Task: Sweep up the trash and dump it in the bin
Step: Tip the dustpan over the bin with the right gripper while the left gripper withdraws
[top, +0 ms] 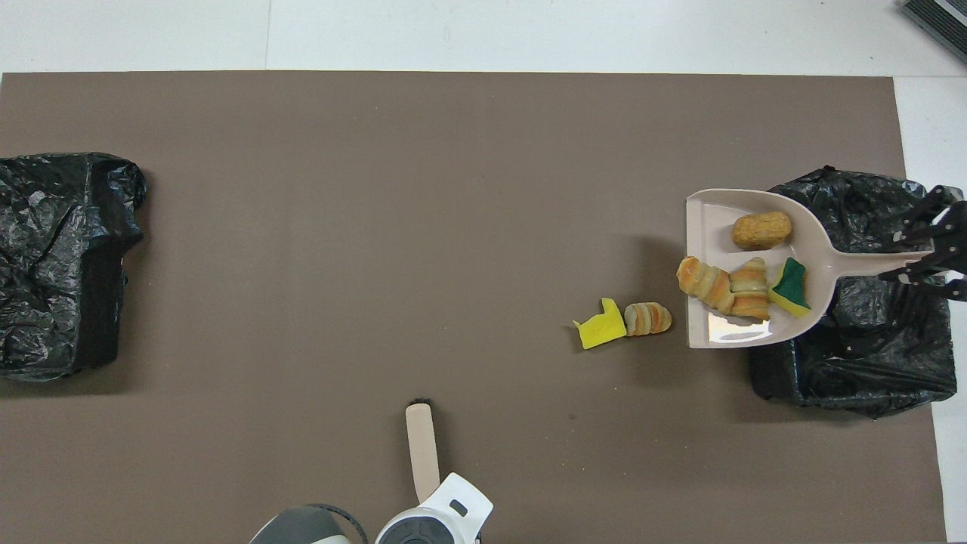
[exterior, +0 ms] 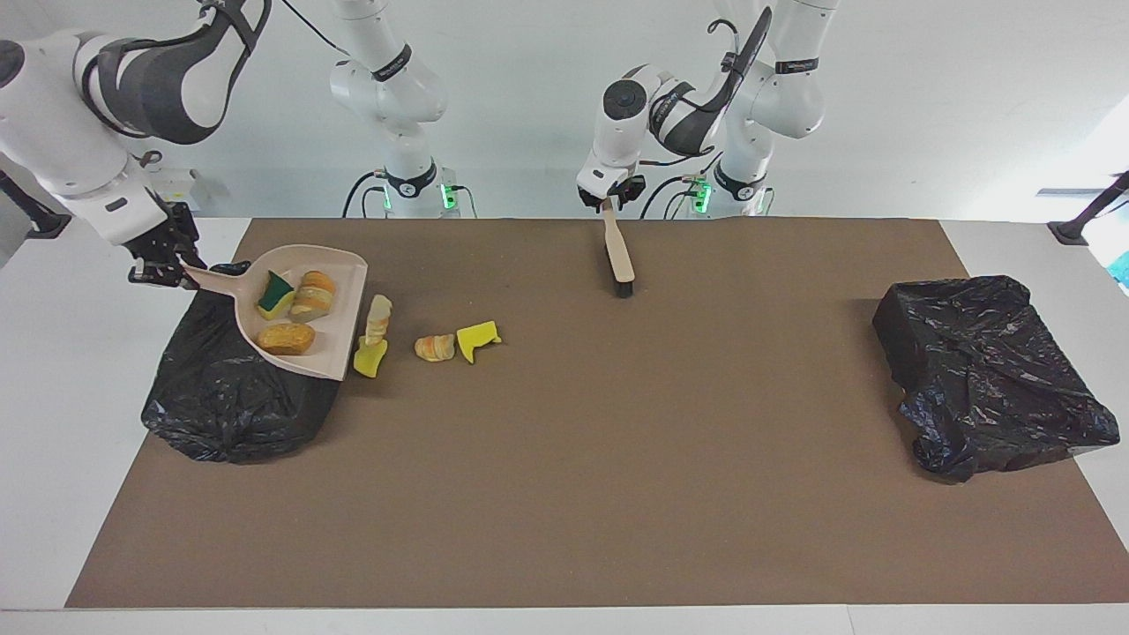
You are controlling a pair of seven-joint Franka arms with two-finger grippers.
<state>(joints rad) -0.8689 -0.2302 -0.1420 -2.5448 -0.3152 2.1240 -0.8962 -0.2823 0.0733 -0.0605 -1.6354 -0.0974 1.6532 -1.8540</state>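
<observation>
Beige hard plastic, the dustpan (exterior: 342, 319) hangs tilted over the edge of the black-bagged bin (exterior: 229, 406) at the right arm's end of the table, and the right gripper (exterior: 163, 260) is clenched on its slim handle. I count three trash pieces on the smooth tray: a green-backed sponge (exterior: 276, 295), a ridged croissant (exterior: 313, 295) and a rough tan roll (exterior: 287, 338). My main concern is spillage: the open lip faces away from the bin, and one pale pastry (exterior: 377, 317) is at or past that lip, so any further tilt that way would, I judge, shed the load onto the brown mat (exterior: 617, 459). Three pieces lie on the mat beside the bin: a yellow sponge chunk (exterior: 370, 357), a striped pastry (exterior: 435, 347) and a notched yellow sponge (exterior: 478, 339). These light, rounded shapes roll readily. The crinkled bag could snag the pan. The left gripper (exterior: 611, 198) is at the handle end of the nearly flat brush (exterior: 619, 251); whether it grips, I cannot tell.
</observation>
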